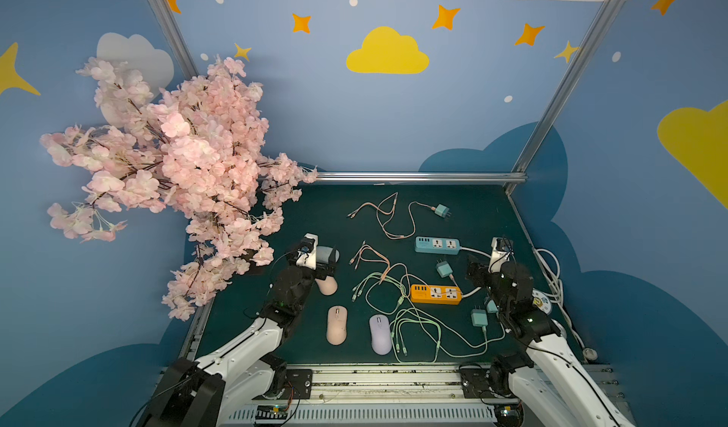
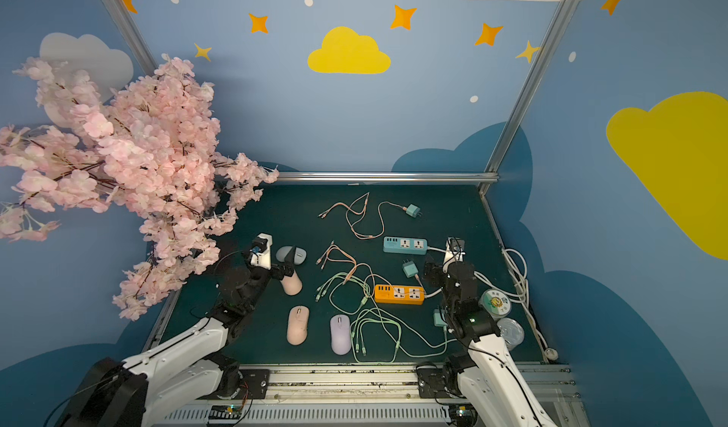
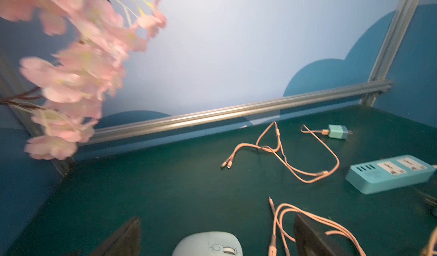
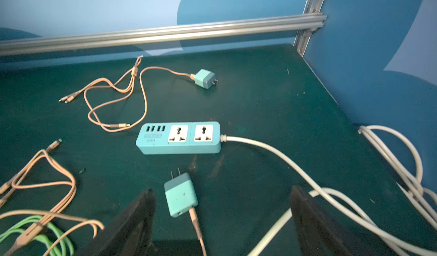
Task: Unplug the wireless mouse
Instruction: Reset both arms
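Left fingers (image 3: 123, 240) and right fingers (image 4: 132, 228) reach forward, spread wide.

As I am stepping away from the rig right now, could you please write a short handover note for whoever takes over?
Left gripper: open, straddling the grey mouse, holding nothing.
Right gripper: open by a teal charger that lies loose, prongs toward the blue power strip, not in it.
A pink mouse and a lilac mouse lie nearer the front.
Done: no cable shows at the grey mouse's visible end.
Left: green cables lie against the lilac mouse; whether one is plugged in cannot be told, so check it.
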{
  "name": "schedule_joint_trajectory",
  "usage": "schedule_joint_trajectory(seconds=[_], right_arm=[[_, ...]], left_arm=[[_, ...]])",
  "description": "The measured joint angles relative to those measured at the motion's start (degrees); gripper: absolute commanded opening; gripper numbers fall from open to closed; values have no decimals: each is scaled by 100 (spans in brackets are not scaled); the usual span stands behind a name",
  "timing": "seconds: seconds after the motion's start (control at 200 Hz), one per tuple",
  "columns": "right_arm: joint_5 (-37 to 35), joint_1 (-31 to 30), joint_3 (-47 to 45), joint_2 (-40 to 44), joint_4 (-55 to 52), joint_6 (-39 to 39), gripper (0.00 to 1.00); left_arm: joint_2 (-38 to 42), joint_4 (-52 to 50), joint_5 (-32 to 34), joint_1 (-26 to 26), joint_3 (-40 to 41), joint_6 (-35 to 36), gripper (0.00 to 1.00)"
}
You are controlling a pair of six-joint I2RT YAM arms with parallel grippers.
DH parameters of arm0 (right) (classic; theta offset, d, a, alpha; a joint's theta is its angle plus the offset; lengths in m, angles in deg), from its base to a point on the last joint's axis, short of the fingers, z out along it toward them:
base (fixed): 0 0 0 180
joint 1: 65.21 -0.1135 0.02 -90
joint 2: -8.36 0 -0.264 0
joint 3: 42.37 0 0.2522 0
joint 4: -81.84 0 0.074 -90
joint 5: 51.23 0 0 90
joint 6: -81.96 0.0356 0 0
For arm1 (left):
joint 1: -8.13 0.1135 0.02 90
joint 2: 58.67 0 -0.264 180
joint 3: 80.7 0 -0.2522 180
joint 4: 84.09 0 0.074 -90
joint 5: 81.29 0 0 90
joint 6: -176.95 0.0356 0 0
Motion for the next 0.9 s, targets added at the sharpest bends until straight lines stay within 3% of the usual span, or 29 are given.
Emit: schedule_joint_trajectory(seconds=[0.391, 0.626, 0.726, 0.896], right_arm=[[-295, -4, -831, -844, 2151, -564, 90], [-520, 20, -1228, -1093, 3204, -1021, 91], [-501, 70, -1274, -1895, 3960, -1163, 91], [-485, 83, -1106, -4433, 5569, -1513, 94]], left_arm=[[680, -42, 238, 505, 796, -195, 100], [-212, 374, 361, 728, 833, 79, 100], [-885, 413, 404, 960, 728, 129, 100], [-1934, 695, 214, 1637, 297, -105, 100]])
